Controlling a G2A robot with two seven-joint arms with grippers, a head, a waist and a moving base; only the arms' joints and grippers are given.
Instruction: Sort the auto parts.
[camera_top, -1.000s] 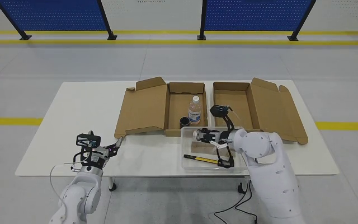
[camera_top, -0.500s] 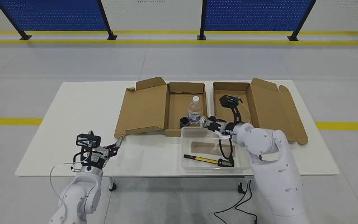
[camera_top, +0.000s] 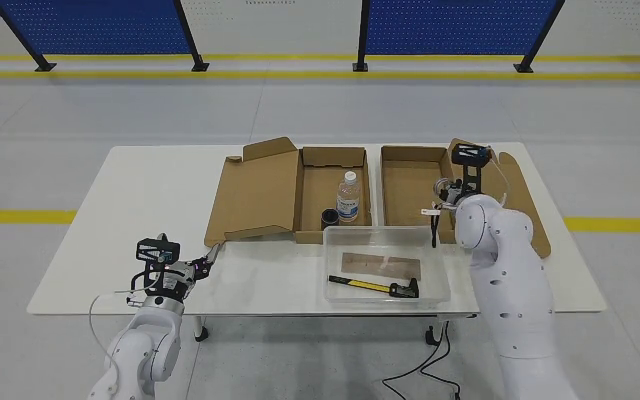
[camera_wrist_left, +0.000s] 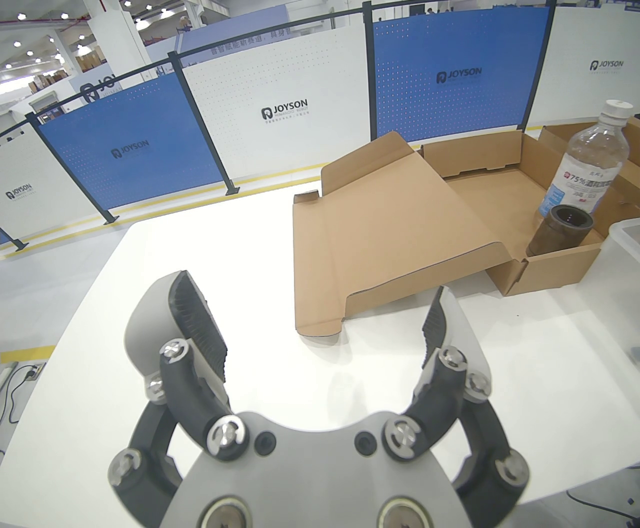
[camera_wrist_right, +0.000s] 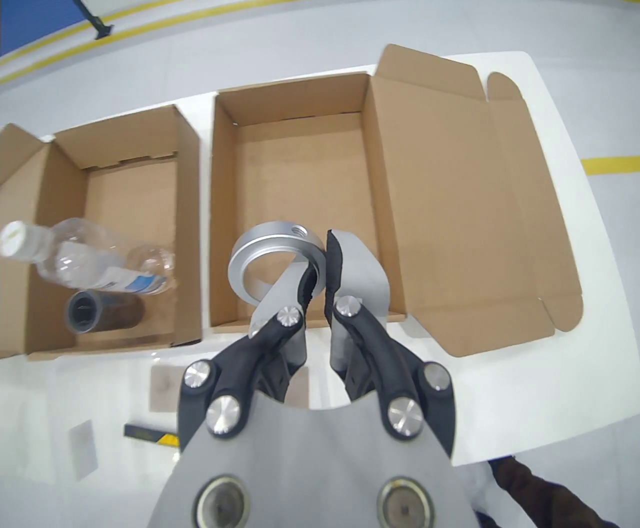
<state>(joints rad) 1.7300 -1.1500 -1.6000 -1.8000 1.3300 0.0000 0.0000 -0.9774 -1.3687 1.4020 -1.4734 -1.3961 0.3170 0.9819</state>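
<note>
Silver metal ring (camera_wrist_right: 272, 232) is pinched by its rim in the R gripper (camera_wrist_right: 322, 252). Jaws are nearly closed on it, and the rest of the hoop sticks out to one side of the tips. Gripper + ring hang over the near end of the R box (camera_wrist_right: 300, 165), a plain cardboard tray w/ a bare floor. Its lid flap is folded out on the side away from the other box. The ring is well clear of the floor.

To that gripper's left, just beside the R box, is the L box (camera_wrist_right: 125, 200). At its near end stands a clear plastic bottle (camera_wrist_right: 90, 270) w/ white cap. A hollow black cylinder (camera_wrist_right: 97, 310) stands upright just beside the bottle, on the robot's side.

Closer to the robot than the R gripper, and to its left, a clear bin (camera_top: 332, 262) sits on the white table (camera_top: 120, 220). It's right up by the boxes' front walls; touching or not, can't tell. A yellow-black tool (camera_top: 372, 287) lies flat in the bin along its near side.

L gripper (camera_wrist_left: 310, 310) has jaws spread wide w/ nothing between the pads, well above the table's near-left part. The L box's folded-out lid is ahead of it and to its right, apart from the tips. Bottle + cylinder are farther that way.
</note>
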